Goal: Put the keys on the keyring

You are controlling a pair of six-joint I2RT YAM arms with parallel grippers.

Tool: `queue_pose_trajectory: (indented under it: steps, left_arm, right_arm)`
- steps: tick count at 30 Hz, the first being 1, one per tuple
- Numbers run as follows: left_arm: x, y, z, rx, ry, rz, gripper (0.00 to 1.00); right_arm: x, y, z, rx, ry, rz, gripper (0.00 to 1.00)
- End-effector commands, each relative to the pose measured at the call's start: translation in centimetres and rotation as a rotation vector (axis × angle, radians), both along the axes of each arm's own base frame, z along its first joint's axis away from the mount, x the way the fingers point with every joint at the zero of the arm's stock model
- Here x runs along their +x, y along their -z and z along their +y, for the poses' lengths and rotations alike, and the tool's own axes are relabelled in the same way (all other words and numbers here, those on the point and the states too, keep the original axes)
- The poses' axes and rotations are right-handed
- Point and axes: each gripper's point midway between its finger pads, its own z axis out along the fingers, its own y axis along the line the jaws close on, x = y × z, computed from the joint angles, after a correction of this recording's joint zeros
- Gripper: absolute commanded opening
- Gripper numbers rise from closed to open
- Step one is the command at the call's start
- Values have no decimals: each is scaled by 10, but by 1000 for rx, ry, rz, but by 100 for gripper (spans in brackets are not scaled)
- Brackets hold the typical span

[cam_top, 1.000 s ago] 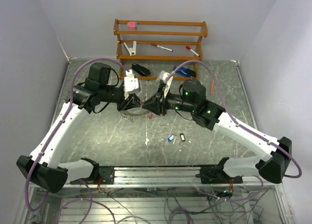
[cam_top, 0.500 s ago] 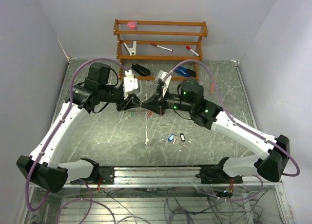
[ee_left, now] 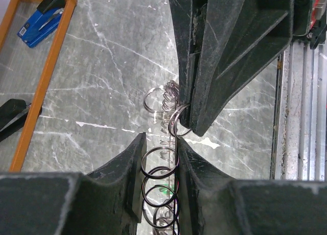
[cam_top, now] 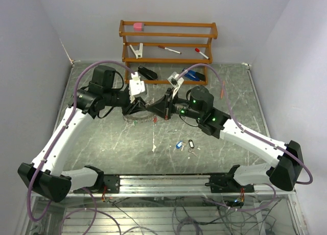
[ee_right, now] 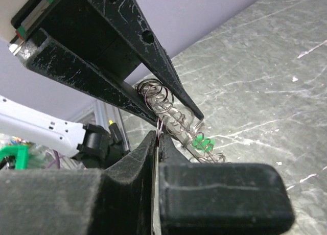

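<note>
1. Centre of the overhead frame: the black left gripper [cam_top: 144, 108] and black right gripper [cam_top: 156, 110] meet tip to tip at the large silvery coiled-wire keyring [cam_top: 137, 119], probably so one steadies it while the other threads. Two silvery keys with blue and black tags [cam_top: 184, 143] lie loose, lower right of centre.
2. Left wrist view: at bottom centre the left gripper [ee_left: 160, 143] is narrowly clamped on the keyring [ee_left: 159, 181]. From the top, the right gripper [ee_left: 190, 123] is pinched tight on a small silvery wire loop [ee_left: 175, 126].
3. Right wrist view: the right gripper [ee_right: 158, 139] nips that loop edge-on. A green plastic tag [ee_right: 200, 142] sits among the coils beyond, and I cannot tell whether it is already threaded on.
</note>
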Motion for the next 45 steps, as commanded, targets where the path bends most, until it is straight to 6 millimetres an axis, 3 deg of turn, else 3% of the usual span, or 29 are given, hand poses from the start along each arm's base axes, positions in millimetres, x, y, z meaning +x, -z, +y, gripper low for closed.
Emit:
queue_pose_trajectory:
  steps: [1,7,9,17,18,24,27,33,37,38,41,45]
  left_arm:
    - [-6,-7,-8,-41,38,-8,7]
    - [-10,-19,-13,-74,62,1,7]
    - [-10,-24,-14,-85,68,0,7]
    - [-15,-39,-19,-124,90,12,7]
    - [-15,-40,-19,-125,91,10,7]
    - [-11,-41,-17,-105,88,-16,7]
    - [-10,-41,-17,-102,89,-18,7]
    - [-11,-40,-18,-102,101,-15,7]
    - [-16,-42,-17,-103,124,-23,7]
    - [-19,-43,-17,-104,136,-24,7]
    - [-27,-45,-19,-116,183,-21,7]
    - [-38,-45,-16,-108,237,-33,7]
  right_arm:
    - [10,-42,-6,173,101,8,0]
    - [18,-53,-19,244,192,30,0]
    - [21,-40,-21,241,215,60,0]
    - [23,-44,-25,386,237,110,0]
    - [22,-43,-22,382,220,113,0]
    - [4,-35,-17,293,129,102,27]
    - [-1,-29,-25,237,134,87,29]
    - [-16,-37,-42,149,118,42,30]
    - [-14,-40,-61,73,181,-22,31]
    - [-13,-54,-66,81,195,-58,31]
    - [-17,-61,-60,52,139,-119,33]
    - [-14,-61,-39,-9,50,-126,27]
